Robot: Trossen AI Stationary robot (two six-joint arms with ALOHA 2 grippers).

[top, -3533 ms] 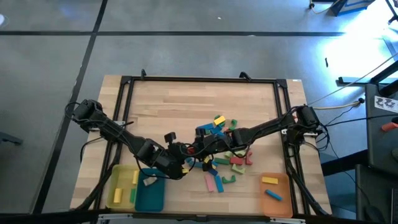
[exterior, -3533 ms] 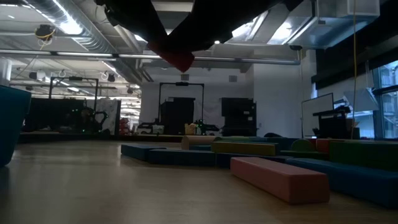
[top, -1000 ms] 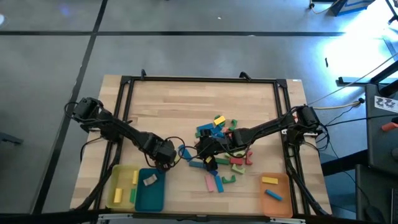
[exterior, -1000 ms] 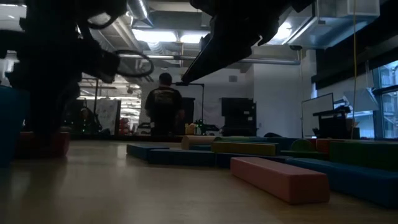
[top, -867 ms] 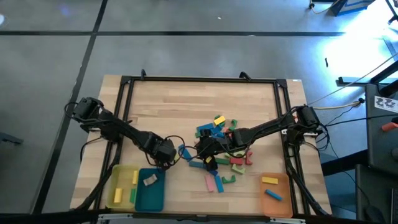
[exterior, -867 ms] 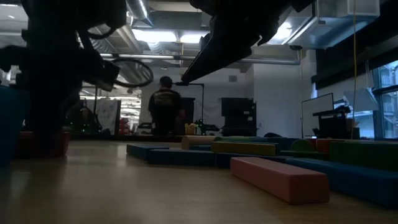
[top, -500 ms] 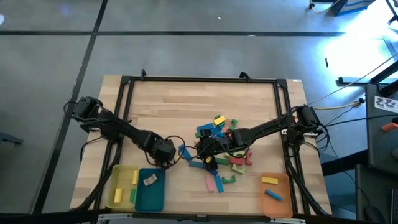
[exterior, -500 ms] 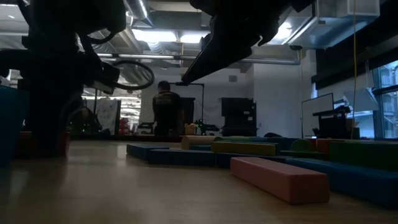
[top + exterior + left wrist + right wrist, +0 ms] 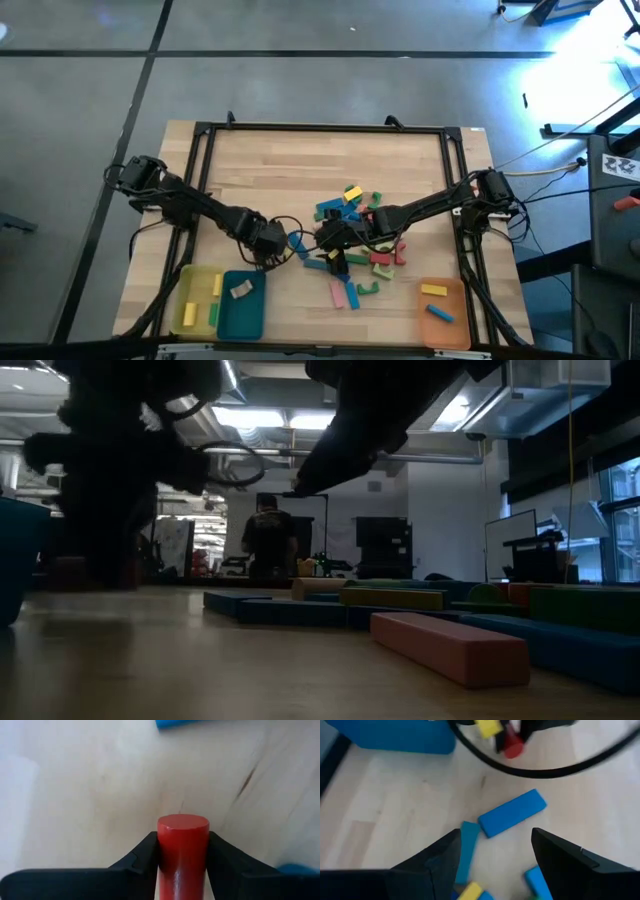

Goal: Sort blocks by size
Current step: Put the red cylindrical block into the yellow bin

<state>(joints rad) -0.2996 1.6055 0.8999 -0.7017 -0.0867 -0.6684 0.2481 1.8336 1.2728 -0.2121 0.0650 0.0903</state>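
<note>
End effector, left [image 9: 182, 862] — clamped on red cylinder [image 9: 182, 850], above table [image 9: 75, 795].

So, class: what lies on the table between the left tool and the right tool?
The high view shows a blue bar block on the wood between the left tool, shut on a red cylinder block, and the right tool. The right wrist view also shows that blue bar.

Red cylinder block [image 9: 182, 851] between dark tool [image 9: 182, 855] fingers

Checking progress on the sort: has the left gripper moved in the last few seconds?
Yes. The left gripper, shut on a red block, has moved down toward the table.
</note>
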